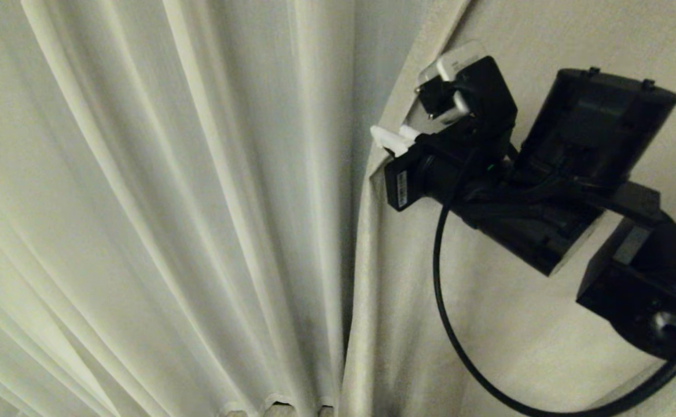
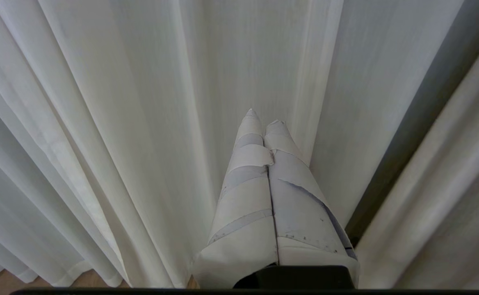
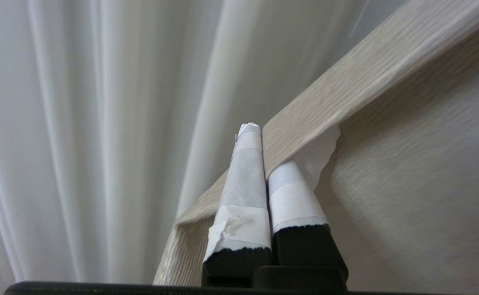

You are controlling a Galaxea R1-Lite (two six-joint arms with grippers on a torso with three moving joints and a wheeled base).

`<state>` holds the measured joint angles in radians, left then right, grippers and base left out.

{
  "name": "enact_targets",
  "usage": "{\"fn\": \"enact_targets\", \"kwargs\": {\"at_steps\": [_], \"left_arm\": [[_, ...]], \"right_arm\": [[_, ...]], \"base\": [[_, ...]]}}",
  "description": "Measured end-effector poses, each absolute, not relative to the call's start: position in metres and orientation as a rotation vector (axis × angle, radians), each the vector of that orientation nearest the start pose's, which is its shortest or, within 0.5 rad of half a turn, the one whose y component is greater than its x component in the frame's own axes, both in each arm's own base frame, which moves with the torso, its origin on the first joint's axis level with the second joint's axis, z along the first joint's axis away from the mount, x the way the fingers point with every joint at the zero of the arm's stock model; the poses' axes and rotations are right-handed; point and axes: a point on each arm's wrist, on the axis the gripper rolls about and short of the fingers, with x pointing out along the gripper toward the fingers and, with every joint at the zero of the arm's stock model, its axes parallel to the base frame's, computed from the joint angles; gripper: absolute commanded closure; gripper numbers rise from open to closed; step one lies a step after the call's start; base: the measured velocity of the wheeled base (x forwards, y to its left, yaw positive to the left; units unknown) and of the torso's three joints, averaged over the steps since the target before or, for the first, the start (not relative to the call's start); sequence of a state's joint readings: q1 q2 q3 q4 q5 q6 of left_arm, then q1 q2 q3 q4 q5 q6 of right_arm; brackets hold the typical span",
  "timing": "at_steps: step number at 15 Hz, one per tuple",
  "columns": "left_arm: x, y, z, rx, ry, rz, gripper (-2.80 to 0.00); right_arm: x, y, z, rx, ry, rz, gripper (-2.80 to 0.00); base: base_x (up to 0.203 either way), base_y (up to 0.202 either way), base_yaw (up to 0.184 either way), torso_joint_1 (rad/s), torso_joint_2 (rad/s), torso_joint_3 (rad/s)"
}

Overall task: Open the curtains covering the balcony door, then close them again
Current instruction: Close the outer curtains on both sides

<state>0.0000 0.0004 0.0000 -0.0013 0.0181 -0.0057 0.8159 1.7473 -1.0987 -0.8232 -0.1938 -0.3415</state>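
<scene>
A: Where are the curtains from where you stand?

B: They fill my head view. The sheer white layer (image 1: 158, 202) hangs in long folds from nine o'clock across to the middle, and the thick woven panel (image 1: 546, 46) takes the side from twelve round to five o'clock. Its folded edge (image 1: 367, 243) runs down the centre, just beside the sheer.

A: And your right gripper?

B: My right gripper (image 1: 393, 139) sits at about one o'clock in the head view, its jaws clenched on that woven edge (image 3: 325, 86); one taped finger (image 3: 245, 180) lies over the hem, the other (image 3: 290, 196) is tucked behind it.

A: The left one?

B: My left gripper (image 2: 264, 123) is parked low, jaws pressed together on nothing, pointing at the sheer folds (image 2: 100, 123). A strip of floor (image 2: 1, 284) shows under the hem.

A: The balcony door?

B: Covered; I can't see it.
</scene>
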Motion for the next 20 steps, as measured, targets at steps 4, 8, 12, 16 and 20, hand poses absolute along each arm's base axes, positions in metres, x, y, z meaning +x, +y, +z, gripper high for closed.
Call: {"fn": "enact_targets", "kwargs": {"at_steps": [4, 8, 12, 16, 20], "left_arm": [[-0.023, 0.0, 0.076, -0.006, -0.001, 0.018, 0.0], [-0.023, 0.0, 0.076, -0.005, -0.001, 0.018, 0.0], [-0.023, 0.0, 0.076, -0.006, -0.001, 0.018, 0.0], [-0.023, 0.0, 0.076, -0.006, -0.001, 0.018, 0.0], [-0.023, 0.0, 0.076, -0.005, -0.001, 0.017, 0.0]], "right_arm": [[0.236, 0.253, 0.261, -0.245, -0.259, 0.601, 0.0], [0.239, 0.257, 0.257, -0.249, -0.25, 0.599, 0.0], [0.236, 0.266, 0.252, -0.251, -0.245, 0.624, 0.0], [0.232, 0.281, 0.247, -0.252, -0.262, 0.655, 0.0], [0.23, 0.297, 0.24, -0.261, -0.263, 0.686, 0.0]], "base": [[0.0, 0.0, 0.0, 0.0, 0.0, 0.0], [0.0, 0.0, 0.0, 0.0, 0.0, 0.0], [0.0, 0.0, 0.0, 0.0, 0.0, 0.0], [0.0, 0.0, 0.0, 0.0, 0.0, 0.0], [0.0, 0.0, 0.0, 0.0, 0.0, 0.0]]}}
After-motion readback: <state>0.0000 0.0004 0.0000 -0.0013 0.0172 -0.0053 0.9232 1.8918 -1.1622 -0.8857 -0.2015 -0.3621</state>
